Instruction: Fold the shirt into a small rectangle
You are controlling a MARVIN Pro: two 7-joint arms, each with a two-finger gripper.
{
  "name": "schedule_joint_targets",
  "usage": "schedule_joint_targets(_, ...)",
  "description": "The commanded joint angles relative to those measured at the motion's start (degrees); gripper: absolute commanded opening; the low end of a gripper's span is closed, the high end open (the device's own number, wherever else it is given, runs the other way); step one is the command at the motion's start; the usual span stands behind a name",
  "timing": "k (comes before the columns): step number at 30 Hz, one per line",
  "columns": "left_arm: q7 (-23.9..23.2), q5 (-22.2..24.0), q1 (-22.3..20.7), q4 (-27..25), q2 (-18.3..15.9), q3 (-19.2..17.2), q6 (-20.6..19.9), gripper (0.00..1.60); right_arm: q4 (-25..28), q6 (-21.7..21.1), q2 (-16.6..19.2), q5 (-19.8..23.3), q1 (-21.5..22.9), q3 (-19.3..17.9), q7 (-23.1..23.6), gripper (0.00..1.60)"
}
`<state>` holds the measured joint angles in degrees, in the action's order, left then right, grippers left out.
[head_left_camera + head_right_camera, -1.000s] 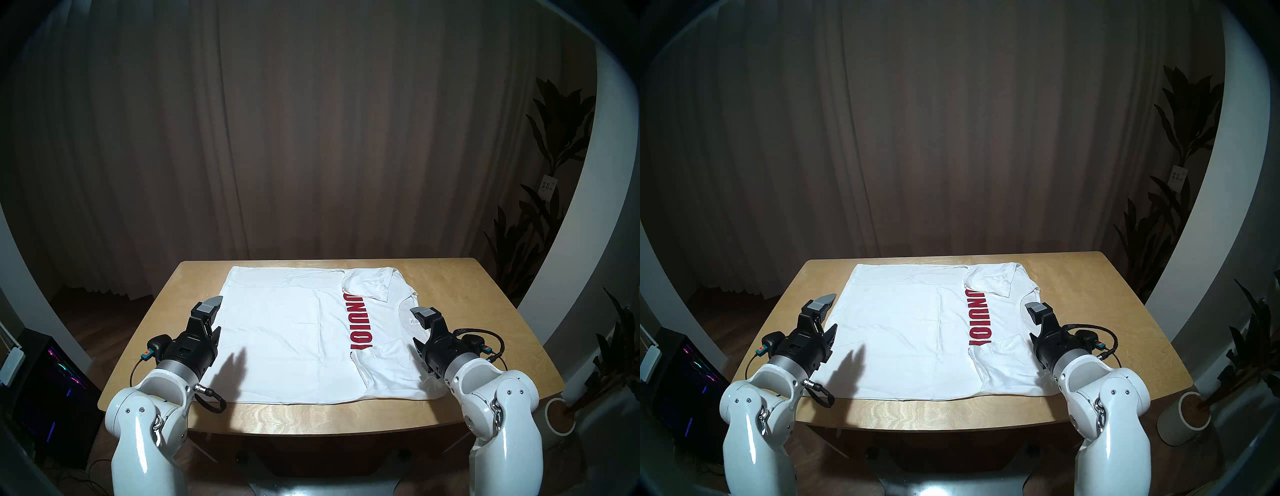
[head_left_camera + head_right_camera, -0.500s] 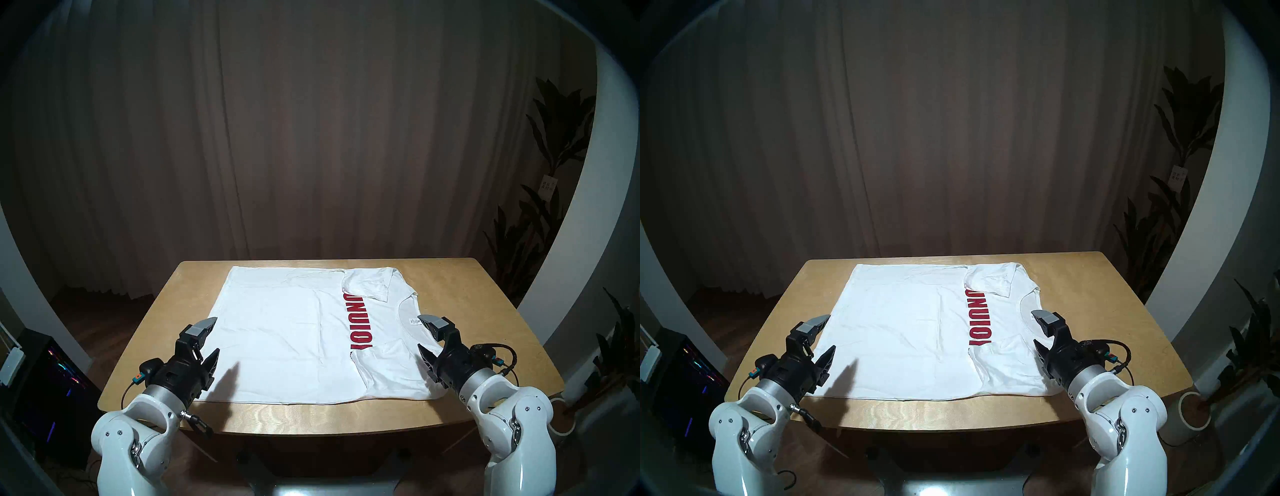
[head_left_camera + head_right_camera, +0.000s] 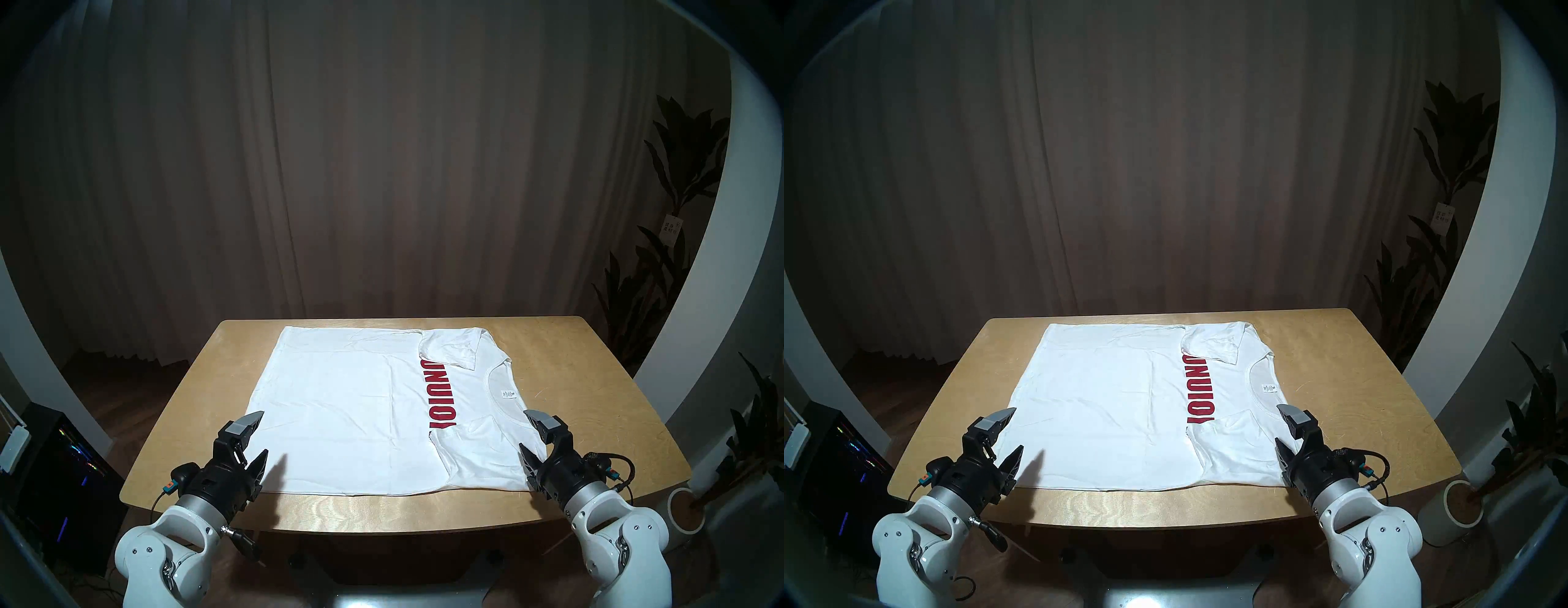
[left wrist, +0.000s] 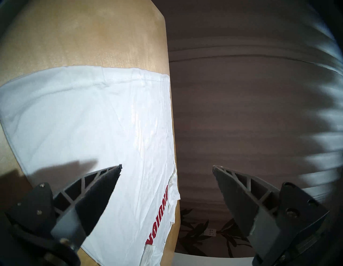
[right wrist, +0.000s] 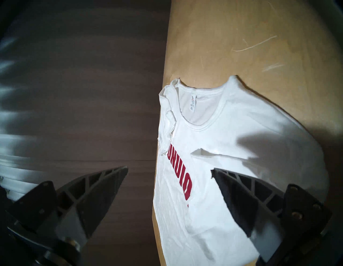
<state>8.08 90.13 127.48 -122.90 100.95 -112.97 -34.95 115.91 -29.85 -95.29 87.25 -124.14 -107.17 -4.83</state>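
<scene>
The shirt (image 3: 352, 407) lies flat on the table (image 3: 594, 382) — left gripper (image 3: 259, 433) and right gripper (image 3: 526, 431) gape wide, empty.

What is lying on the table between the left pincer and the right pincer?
In the head view, only the shirt lies between the left pincer and the right pincer, spread flat on the table.

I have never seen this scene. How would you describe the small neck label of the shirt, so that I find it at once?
Start from the wooden table, which a white shirt covers almost wholly. The shirt's round collar lies at the table's right end, just past the red letters. Inside that collar sits the neck label: a tiny white tag with fine print, the only printed patch on the shirt besides the big red letters.
</scene>
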Motion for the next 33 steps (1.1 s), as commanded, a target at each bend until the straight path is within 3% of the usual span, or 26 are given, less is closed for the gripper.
schedule_joint_targets(1,0.8,0.7,2.3,-2.1,1.4,-0.1,0.1,1.6,0.4,-1.0,-0.1,0.9,-1.0,0.4,2.0,1.6)
schedule_joint_targets(8,1.8,1.1,4.7,-4.2,1.5,-0.1,-0.7,1.6,2.3,-3.8,0.6,3.8,-3.1,-0.8,0.8,1.6)
schedule_joint_targets(15,3.9,0.7,4.9,-5.9,1.3,0.2,-1.2,1.6,6.6,-6.4,1.1,7.5,-4.2,-3.4,-7.5,1.6)
schedule_joint_targets(20,7.7,-0.3,5.1,-7.6,1.9,0.4,-0.3,1.6,8.3,-7.1,1.5,10.3,-3.9,-4.9,-12.5,1.6)
schedule_joint_targets(22,10.7,-0.2,5.2,-8.3,1.1,-0.2,-1.1,1.6,9.5,-7.9,2.2,11.6,-3.5,-5.3,-16.8,1.6)
schedule_joint_targets(26,11.8,0.4,5.0,-8.6,0.4,-1.5,-1.8,1.6,9.4,-8.4,2.4,13.5,-2.9,-5.9,-18.5,1.6)
schedule_joint_targets(33,8.4,3.9,5.7,-6.8,1.2,-3.8,-3.1,1.6,7.8,-8.6,1.9,16.2,-2.4,-6.7,-19.3,1.6)
